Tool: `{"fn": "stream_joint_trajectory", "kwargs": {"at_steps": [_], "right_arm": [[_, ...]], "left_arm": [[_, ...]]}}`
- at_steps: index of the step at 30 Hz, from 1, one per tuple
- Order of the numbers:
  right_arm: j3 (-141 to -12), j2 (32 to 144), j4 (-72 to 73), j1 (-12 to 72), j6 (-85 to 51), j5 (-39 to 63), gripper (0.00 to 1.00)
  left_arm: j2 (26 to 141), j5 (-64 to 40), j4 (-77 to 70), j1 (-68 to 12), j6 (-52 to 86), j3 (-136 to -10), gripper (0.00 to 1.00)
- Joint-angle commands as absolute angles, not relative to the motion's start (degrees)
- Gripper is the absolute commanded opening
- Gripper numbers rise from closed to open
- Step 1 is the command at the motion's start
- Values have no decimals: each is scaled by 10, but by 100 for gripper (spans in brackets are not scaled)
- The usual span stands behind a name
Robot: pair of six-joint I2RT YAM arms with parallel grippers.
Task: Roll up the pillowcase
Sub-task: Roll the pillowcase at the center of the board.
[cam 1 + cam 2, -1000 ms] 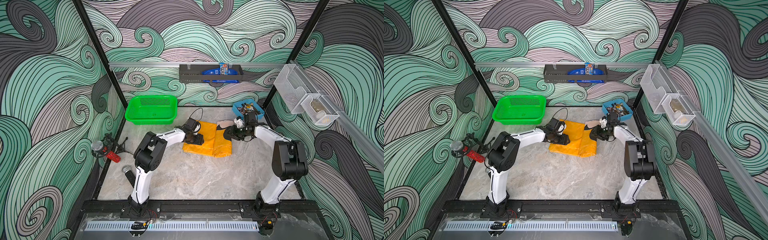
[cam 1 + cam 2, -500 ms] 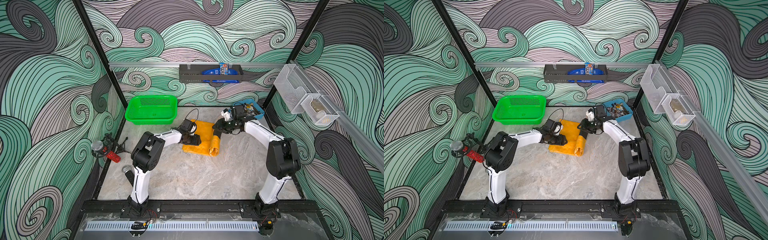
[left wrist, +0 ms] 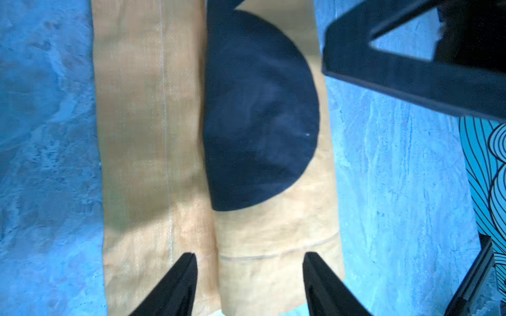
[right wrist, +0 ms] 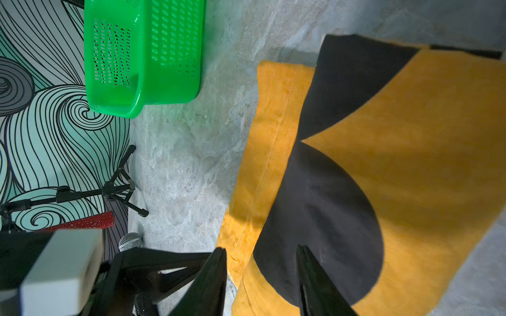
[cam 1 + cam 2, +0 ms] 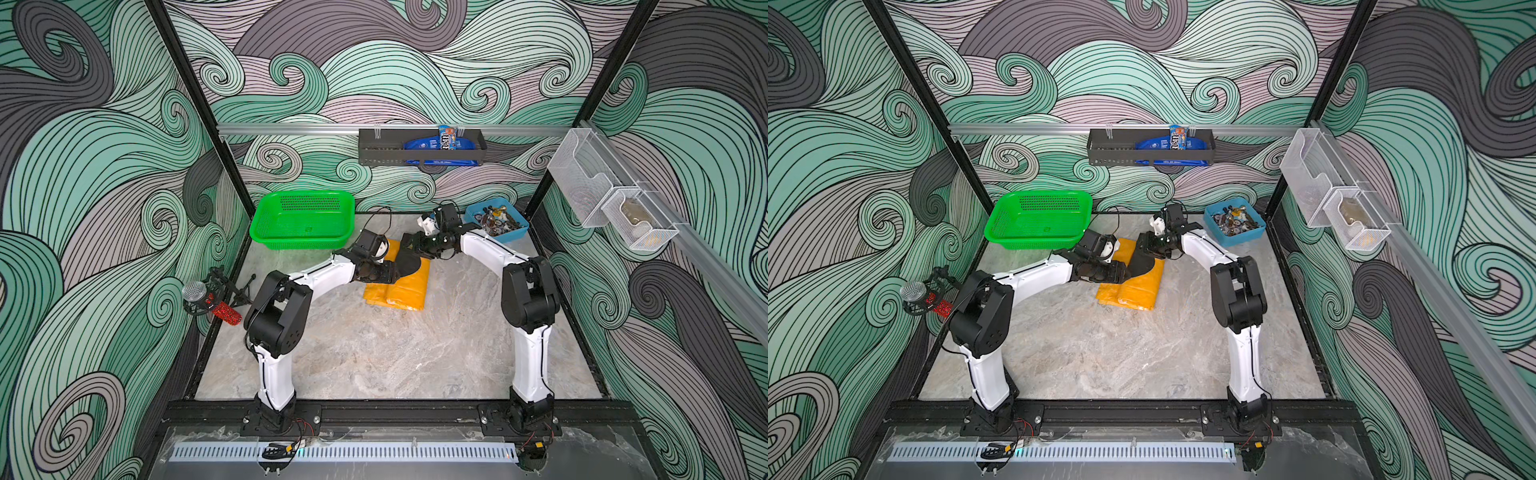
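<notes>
The pillowcase (image 5: 405, 286) (image 5: 1138, 286) is a mustard-yellow cloth lying folded into a narrow band at the back middle of the table. A black half-round patch (image 3: 260, 109) shows on its upper layer. My left gripper (image 5: 395, 271) (image 3: 249, 257) is low over the band's middle, open, and the doubled-over layer lies between its fingers. My right gripper (image 5: 409, 247) (image 4: 261, 249) comes in from the far right end. Its fingers stand apart over the edge of the upper layer (image 4: 410, 150), gripping nothing that I can see.
A green basket (image 5: 303, 220) (image 4: 142, 54) stands just left of the cloth at the back. At the back right is a blue bin of small parts (image 5: 496, 220). A microphone on a stand (image 5: 208, 299) sits at the left edge. A black rack (image 5: 419, 147) and clear bins (image 5: 602, 199) hang on the walls.
My right gripper swept leftward, carrying the cloth's right side over onto the rest. The pillowcase is narrower and its black patch now faces up. My left gripper edged slightly left.
</notes>
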State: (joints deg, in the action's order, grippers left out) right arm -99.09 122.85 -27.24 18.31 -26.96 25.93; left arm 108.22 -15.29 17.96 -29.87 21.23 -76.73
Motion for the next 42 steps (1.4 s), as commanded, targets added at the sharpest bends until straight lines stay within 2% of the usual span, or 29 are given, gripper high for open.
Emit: {"fn": "stream_joint_trajectory", "kwargs": {"at_steps": [1,13,18,26,30,34,39,42], "right_arm": [[-1020,1246,-276,178,-250,251,44],[-1142,1373,-258,168,-242,267,43],[-1151,1400,-202,162,-253,249,42],[-1176,1448,-200,162,-249,234,40],[-1187,1420,-200,160,-238,246,41],[-1166,1353,-201,142,-234,273,46],[-1029,1226,-200,119,-222,305,61],[-915,1152,-200,106,-219,315,66]], "left_arm": [[1062,-163,192,-297,224,-767,65],[1099,-188,136,-345,229,-759,62],[1118,-189,123,-345,221,-735,62],[1143,-198,102,-345,216,-692,61],[1133,-202,111,-344,210,-700,62],[1116,-214,137,-339,206,-730,62],[1103,-202,155,-328,198,-784,62],[1116,-172,150,-321,197,-806,62]]}}
